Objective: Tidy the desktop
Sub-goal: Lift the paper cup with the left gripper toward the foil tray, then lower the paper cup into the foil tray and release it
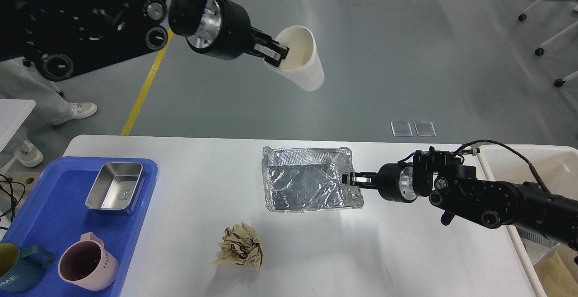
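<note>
The white desktop fills the lower half of the view. My left gripper is shut on the rim of a white paper cup and holds it tilted, high above the far edge of the desktop. My right gripper is shut on the right rim of a crumpled foil tray and holds it above the desktop at mid-table. A crumpled brown paper ball lies near the front, left of centre.
A blue tray at the left holds a steel dish, a pink mug and a teal mug. A white bin stands at the right edge. A person's feet show on the floor at far left.
</note>
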